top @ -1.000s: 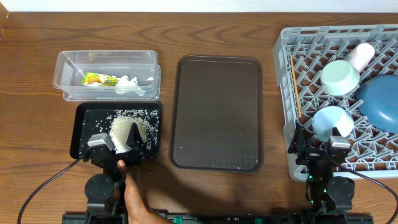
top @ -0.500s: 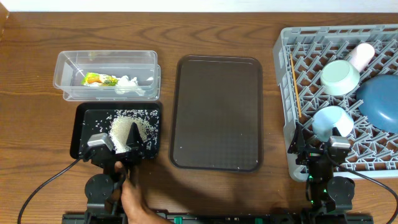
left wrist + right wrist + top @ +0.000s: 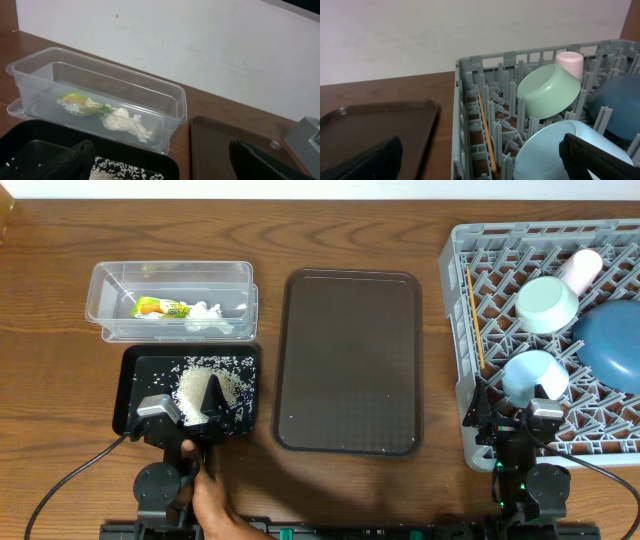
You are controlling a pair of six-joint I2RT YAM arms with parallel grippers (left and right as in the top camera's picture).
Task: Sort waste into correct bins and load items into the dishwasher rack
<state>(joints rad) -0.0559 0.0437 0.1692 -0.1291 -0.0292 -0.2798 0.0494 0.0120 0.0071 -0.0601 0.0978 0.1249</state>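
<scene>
Clear glossy plastic tub (image 3: 165,107), grey matt plastic rack (image 3: 465,115), wood-grain table (image 3: 40,380), textured brown tray (image 3: 350,370).

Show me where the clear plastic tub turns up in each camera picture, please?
Overhead: the clear tub sits upper left, just behind the black tray.
Left wrist: the clear tub fills the left and centre.
Right wrist: not in it.
Shared landmark: the brown serving tray shows in all three.
</scene>
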